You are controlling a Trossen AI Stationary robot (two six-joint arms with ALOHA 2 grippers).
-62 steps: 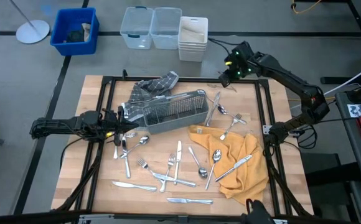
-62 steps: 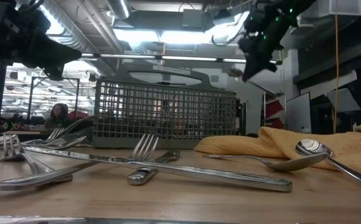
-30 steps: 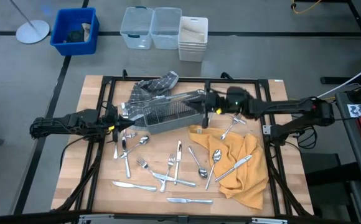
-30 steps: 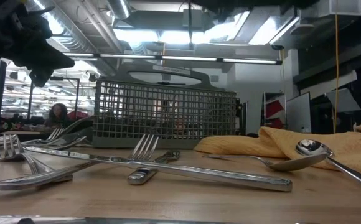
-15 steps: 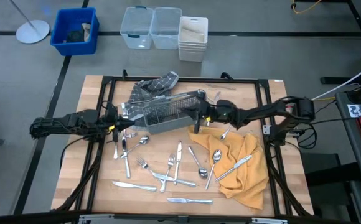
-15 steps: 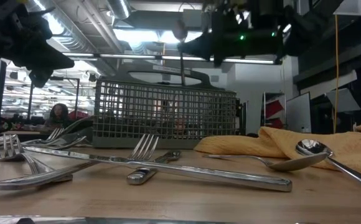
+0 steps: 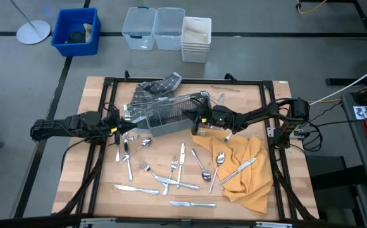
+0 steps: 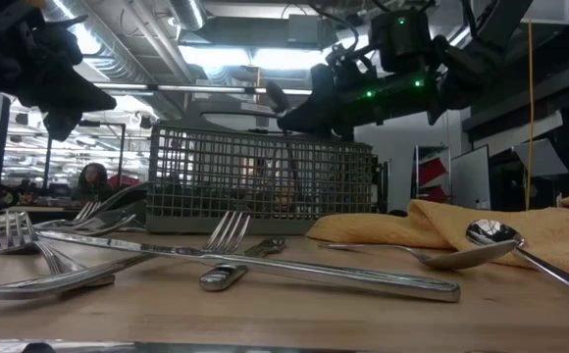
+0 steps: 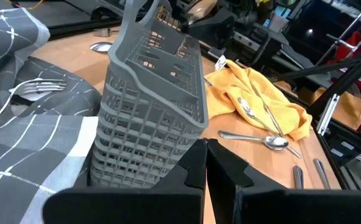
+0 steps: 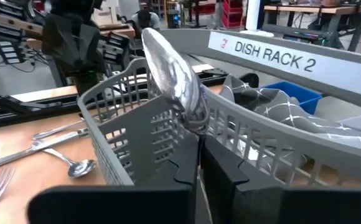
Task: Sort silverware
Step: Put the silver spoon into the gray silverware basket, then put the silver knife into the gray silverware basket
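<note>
Right wrist view: spoon [image 10: 171, 78] pinched bowl-up between right gripper [image 10: 198, 155] fingers, held over the middle of the grey mesh caddy [image 7: 171, 114] at table centre. Left gripper [image 9: 206, 163], fingers pressed together, sits at caddy's 9 o'clock end, beside grey checked cloth [image 7: 155, 87]. Loose silverware [image 7: 161, 174] spread at 6 o'clock of caddy; more on yellow cloth [image 7: 240, 161] at 4 o'clock.

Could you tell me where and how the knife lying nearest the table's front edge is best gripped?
Probably near mid-length, coming straight down from above, with the fingers closing across its narrow width. The knife lies flat and alone on the bare wooden table, roughly parallel to the front edge, so both long sides are free.
</note>
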